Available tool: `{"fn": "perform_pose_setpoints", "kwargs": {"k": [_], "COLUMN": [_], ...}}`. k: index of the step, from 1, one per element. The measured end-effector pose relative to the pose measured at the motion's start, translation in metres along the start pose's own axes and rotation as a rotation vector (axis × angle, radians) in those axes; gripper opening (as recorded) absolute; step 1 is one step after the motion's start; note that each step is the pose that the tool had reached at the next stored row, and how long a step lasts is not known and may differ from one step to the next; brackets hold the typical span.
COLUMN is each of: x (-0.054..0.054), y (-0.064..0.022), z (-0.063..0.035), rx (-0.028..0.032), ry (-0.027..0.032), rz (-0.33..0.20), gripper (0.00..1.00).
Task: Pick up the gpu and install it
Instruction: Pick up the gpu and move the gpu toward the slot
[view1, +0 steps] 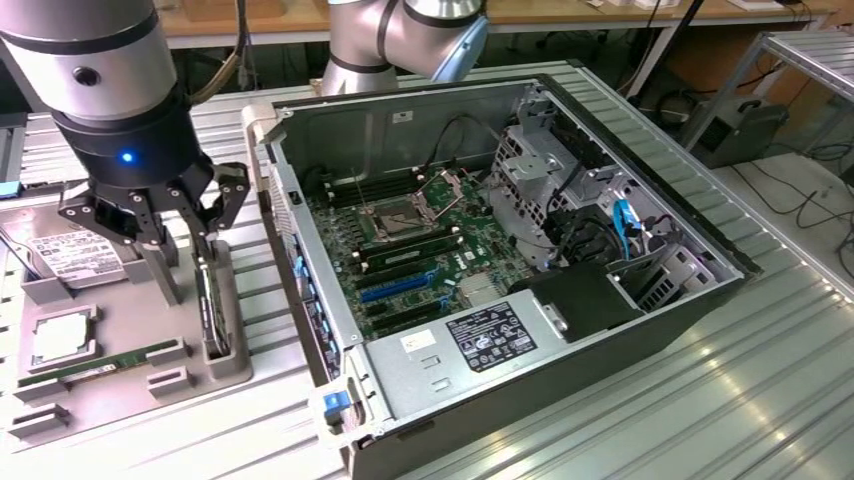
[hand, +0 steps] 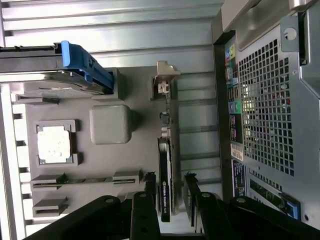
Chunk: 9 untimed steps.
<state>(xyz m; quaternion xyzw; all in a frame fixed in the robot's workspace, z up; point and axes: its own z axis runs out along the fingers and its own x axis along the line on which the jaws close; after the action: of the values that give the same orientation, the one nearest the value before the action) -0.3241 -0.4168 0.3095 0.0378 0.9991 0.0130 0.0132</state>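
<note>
Black jaws stand part open on either side of the gpu (hand: 166, 175), upright in its grey tray (view1: 240, 372).

Ribbed brushed-metal table (view1: 761, 390), matt plastic tray (hand: 140, 100), gpu (hand: 165, 185) with shiny metal bracket (hand: 167, 75), perforated steel case (hand: 270, 100)

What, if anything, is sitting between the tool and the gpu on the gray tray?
Nothing visible. The open tool hangs directly above the gpu, which stands on edge in its slot in the gray tray. The fingers sit to either side of the card, not yet touching it.
</note>
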Motion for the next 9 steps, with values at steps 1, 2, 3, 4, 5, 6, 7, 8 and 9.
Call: {"fn": "perform_pose_setpoints", "kwargs": {"k": [1, 2, 3, 4, 5, 6, 7, 8, 9], "x": [0.0, 0.0, 0.001, 0.001, 0.001, 0.001, 0.001, 0.001, 0.001], "y": [-0.0001, -0.0002, -0.0002, -0.0003, -0.0003, -0.0004, -0.0004, -0.0005, -0.0005], "z": [0.0018, 0.0037, 0.0056, 0.0076, 0.0096, 0.0113, 0.0134, 0.0153, 0.0175], "rx": [0.0, 0.0001, 0.0, 0.0, 0.0001, 0.0, 0.0, 0.0, 0.0001], "ry": [0.0, 0.0, 0.0001, 0.0001, 0.0001, 0.0001, 0.0, 0.0, 0.0001], "rz": [0.0, 0.0, 0.0, 0.0, 0.0, 0.0, 0.0, 0.0, 0.0], "gripper": [0.36, 0.36, 0.36, 0.36, 0.36, 0.36, 0.36, 0.36, 0.36]}}
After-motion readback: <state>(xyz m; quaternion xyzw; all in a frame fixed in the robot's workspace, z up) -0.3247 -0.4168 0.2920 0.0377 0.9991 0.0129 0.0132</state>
